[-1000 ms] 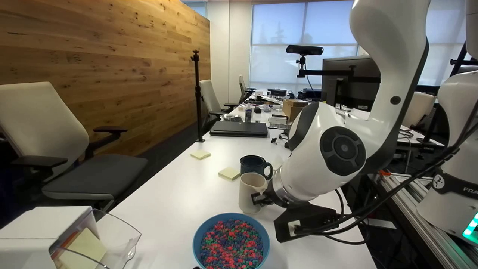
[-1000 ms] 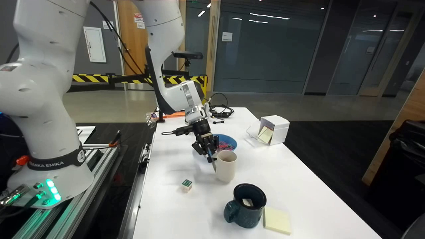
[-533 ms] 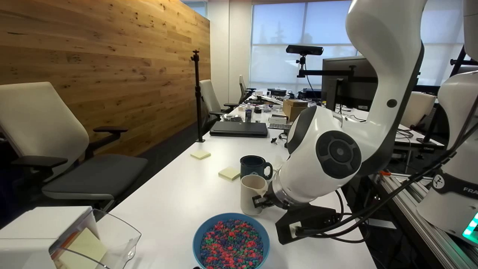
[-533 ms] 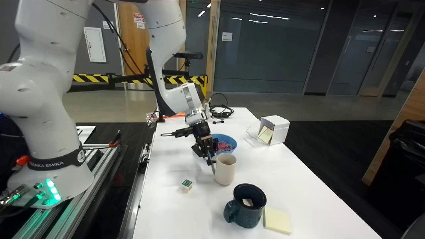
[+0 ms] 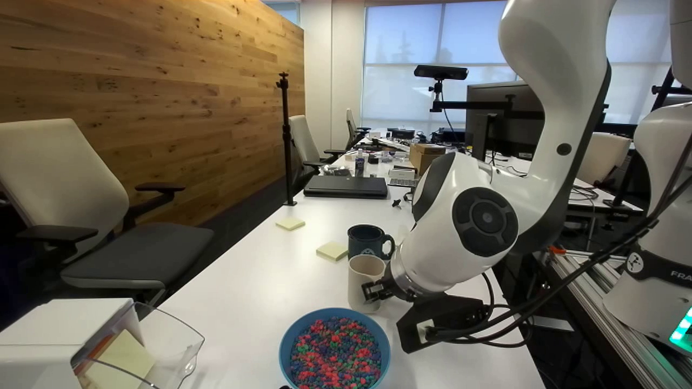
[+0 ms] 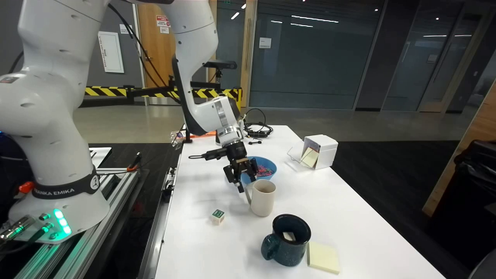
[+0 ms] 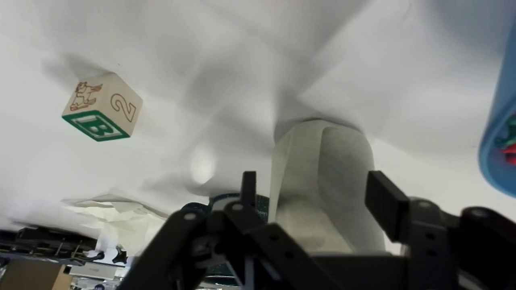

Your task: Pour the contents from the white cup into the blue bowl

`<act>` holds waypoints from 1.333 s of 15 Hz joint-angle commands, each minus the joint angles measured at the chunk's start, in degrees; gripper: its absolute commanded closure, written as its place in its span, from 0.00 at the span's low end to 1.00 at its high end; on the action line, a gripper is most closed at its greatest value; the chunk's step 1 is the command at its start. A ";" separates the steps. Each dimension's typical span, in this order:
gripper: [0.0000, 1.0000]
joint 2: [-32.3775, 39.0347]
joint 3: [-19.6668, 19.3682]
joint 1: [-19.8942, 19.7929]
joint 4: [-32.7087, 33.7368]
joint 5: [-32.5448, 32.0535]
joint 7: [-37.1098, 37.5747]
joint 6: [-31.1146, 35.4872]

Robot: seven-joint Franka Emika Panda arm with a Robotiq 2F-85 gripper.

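The white cup [image 5: 359, 292] stands upright on the table, its handle turned towards my gripper [image 6: 247, 184]. In the wrist view the cup [image 7: 346, 161] rises between my two spread fingers [image 7: 383, 201], with a gap on each side of the handle [image 7: 302, 169]. My jaws are open and grip nothing. The blue bowl [image 5: 285, 346] sits close by, holding pink, blue and green bits; in an exterior view the gripper partly covers the bowl [image 6: 265, 159]. Only an edge of the bowl [image 7: 494, 153] enters the wrist view. What the cup contains cannot be made out.
A dark handled mug [image 6: 288, 250] stands near the cup, beside a yellow sticky pad [image 6: 324, 257]. A letter block [image 6: 217, 217] lies on the robot's side of the table. A white box with a clear front [image 6: 325, 153] stands past the bowl. A black laptop [image 5: 346, 186] lies farther along.
The cup has come down slightly and now rests on the table. My fingers, shut on its handle before, have spread apart and let go.
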 commanded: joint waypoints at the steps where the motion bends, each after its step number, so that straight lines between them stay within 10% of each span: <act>1: 0.01 -0.68 0.20 -0.49 0.33 1.63 -2.42 0.11; 14: 0.00 -16.16 2.52 0.62 -5.80 10.24 -7.23 -8.44; 20: 0.00 -21.37 3.60 2.80 -6.22 9.32 -9.52 -29.18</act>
